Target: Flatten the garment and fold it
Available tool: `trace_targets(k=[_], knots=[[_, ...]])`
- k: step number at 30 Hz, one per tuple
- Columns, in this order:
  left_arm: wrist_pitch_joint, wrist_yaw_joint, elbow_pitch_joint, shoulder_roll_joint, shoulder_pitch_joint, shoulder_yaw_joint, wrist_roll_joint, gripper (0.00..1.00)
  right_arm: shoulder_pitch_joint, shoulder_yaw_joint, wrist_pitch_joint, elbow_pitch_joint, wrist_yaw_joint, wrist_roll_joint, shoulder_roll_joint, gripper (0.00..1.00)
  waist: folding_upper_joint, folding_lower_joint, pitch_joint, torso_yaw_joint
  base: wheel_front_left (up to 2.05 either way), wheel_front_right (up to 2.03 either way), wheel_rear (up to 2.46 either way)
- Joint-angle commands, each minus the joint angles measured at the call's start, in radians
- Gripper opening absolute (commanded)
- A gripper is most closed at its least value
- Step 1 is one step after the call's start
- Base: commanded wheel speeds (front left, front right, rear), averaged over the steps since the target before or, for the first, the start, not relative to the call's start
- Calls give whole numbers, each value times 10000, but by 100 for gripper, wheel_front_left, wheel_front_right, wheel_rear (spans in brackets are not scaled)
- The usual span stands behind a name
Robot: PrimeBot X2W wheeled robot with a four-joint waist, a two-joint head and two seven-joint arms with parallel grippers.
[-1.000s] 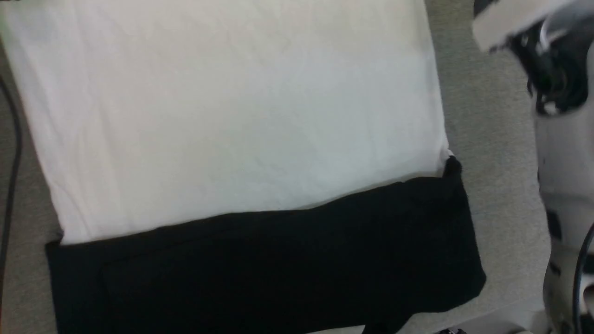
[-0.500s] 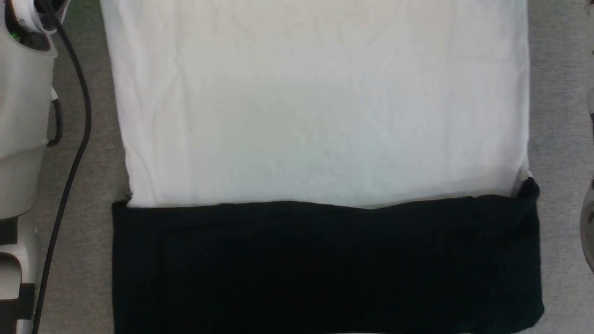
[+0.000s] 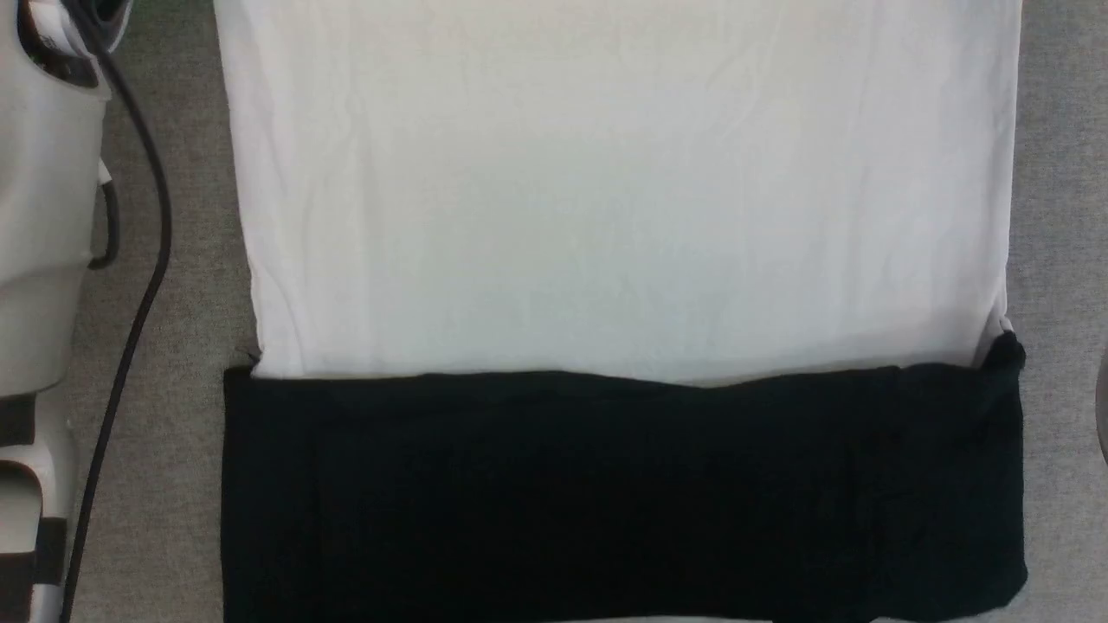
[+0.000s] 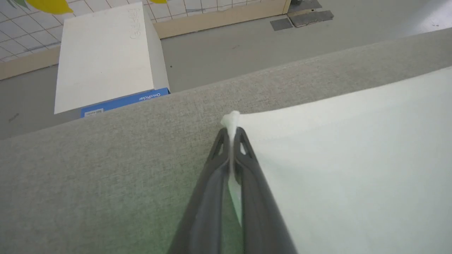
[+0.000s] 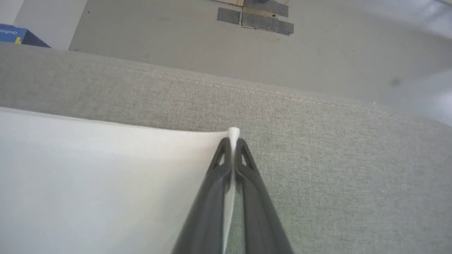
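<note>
Garment (image 3: 606, 190) lies spread flat on grey fabric surface (image 3: 186, 346), white body toward the far side, black band (image 3: 606, 493) of sleeves and shoulders across the near edge, sides roughly square. Left gripper (image 4: 231, 132) is pinched tight on the far-left white corner, a nub of cloth poking past the tips; right gripper (image 5: 233, 141) is clamped the same way on the far-right corner. I read the cloth as thin, soft, light knit: no stiffness, it'll drape and sag between the two pinches, and a small bite like this could slip if I pull hard or unevenly. Corners are the right hold for it, I'd judge; whether both layers are caught I can't confirm. Next move as I see it: lift both corners together, hem taut between them, carry toward the black band for a half fold. Edges: far rim of the surface runs just beyond both corners, floor (image 4: 229, 46) below it, so no pushing outward. Left side has bare surface beside the hem, plus my pale forearm (image 3: 43, 216) and a black cable (image 3: 138, 294) near the cloth's left edge, snag risk. White box (image 4: 106, 56) stands on the floor, well apart. Right side is bare surface, room enough
</note>
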Motion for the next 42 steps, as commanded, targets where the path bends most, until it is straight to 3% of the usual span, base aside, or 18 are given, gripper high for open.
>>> trace_targets(k=[1,9,13,19,23,31,42], knots=[[-484,-90,50,108,-363,78,192,0,102,-9,-523,-195,-17,-145,-82,0,0,-1,-39,-22,0,0,0],[-3532,32,647,203,-983,76,1211,0,-128,243,-3472,-460,-17,-319,-200,0,0,-1,-246,-43,0,0,0],[-4670,169,1072,112,-1032,48,1459,0,-135,413,-4415,-187,-17,-134,-179,0,0,-1,-512,-12,0,0,0],[-5866,-266,1265,99,-230,-17,1168,0,620,1480,-5613,-259,-17,957,-280,0,0,-1,-1369,80,0,0,0],[-6366,-568,914,268,1031,-18,786,0,1748,2489,-6211,-876,-17,1925,-713,0,0,-1,-2214,176,0,0,0],[-6747,-568,-689,555,4510,-8,-57,0,4920,3652,-6702,-3049,-17,3530,-1853,0,0,-1,-4025,484,0,0,0],[-6755,-71,-2903,737,8978,-363,-843,0,9989,2567,-6373,-6649,-17,4144,-3279,0,0,-1,-5347,1203,0,0,0]])
